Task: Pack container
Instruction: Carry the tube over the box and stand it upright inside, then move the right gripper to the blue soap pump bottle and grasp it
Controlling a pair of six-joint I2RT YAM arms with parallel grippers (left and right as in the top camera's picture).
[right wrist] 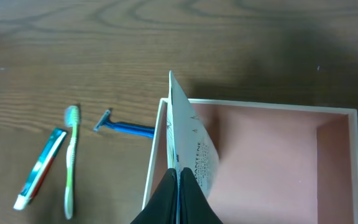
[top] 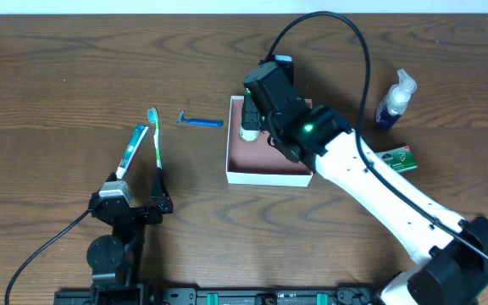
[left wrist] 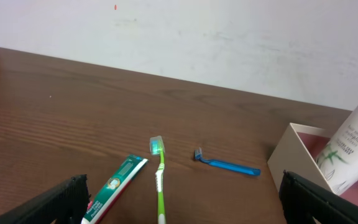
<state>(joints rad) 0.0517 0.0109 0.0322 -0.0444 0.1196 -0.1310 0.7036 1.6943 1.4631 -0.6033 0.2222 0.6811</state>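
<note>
The container (top: pixel 269 177) is a square white cardboard box with a pink inside, at the table's middle; it also shows in the right wrist view (right wrist: pixel 260 106) and the left wrist view (left wrist: pixel 294 149). My right gripper (right wrist: pixel 178 179) is shut on the flat end of a white tube (right wrist: pixel 188 143), which hangs into the box by its left wall (top: pixel 248 127). My left gripper (left wrist: pixel 188 205) is open and empty, well above the table, near a toothpaste tube (top: pixel 131 150) and a green toothbrush (top: pixel 156 135).
A blue razor (top: pixel 200 122) lies just left of the box. A blue spray bottle (top: pixel 394 100) stands at the right. A small green-and-white soap box (top: pixel 399 158) lies in front of the bottle, beside my right arm.
</note>
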